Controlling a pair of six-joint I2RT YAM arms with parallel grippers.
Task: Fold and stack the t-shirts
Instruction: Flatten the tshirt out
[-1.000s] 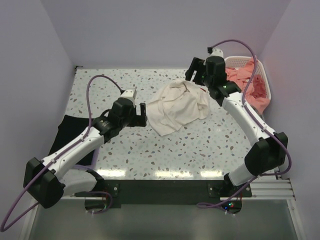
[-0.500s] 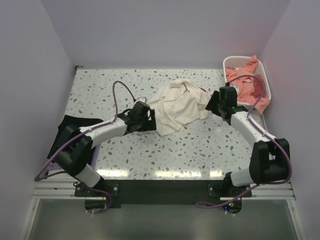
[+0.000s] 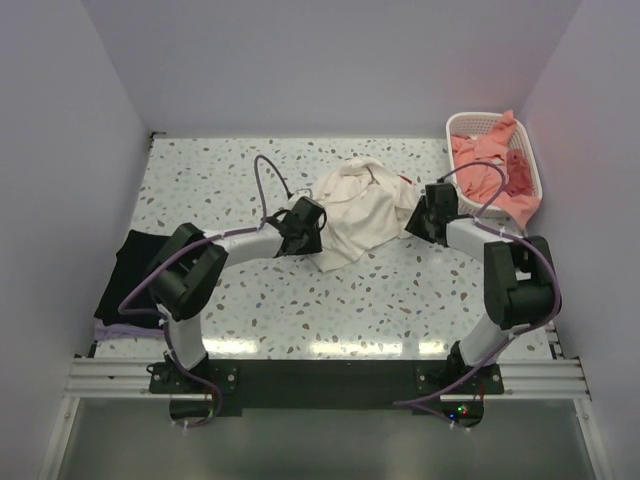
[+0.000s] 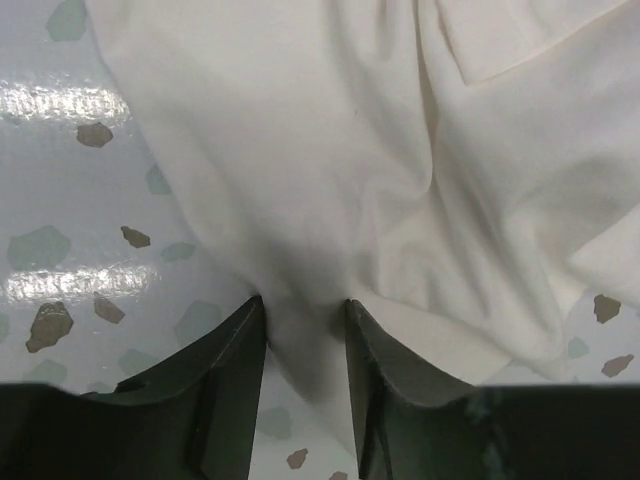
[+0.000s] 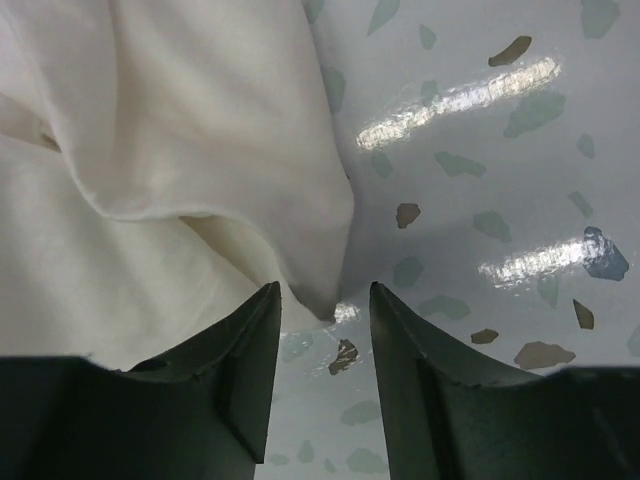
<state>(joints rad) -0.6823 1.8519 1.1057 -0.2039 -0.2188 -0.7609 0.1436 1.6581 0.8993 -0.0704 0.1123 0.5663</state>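
- Far left: black cloth tee (image 3: 130, 265) lies flat on a lavender one at the table edge.
- Your left gripper (image 4: 303, 330): part-open, cream cloth between the fingers, not pinched.
- Mid-table: crumpled cream-white cloth tee (image 3: 355, 212), between both grippers.
- Your right gripper (image 5: 325, 305): part-open, holding nothing, hem at its tips.
- Far right: salmon-pink cloth tee (image 3: 488, 172) in white lattice plastic basket (image 3: 478, 121).

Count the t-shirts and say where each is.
At least 4: a cream t-shirt mid-table, a black t-shirt on a lavender one at the left edge, a salmon-pink one in the white basket. More may lie hidden there.
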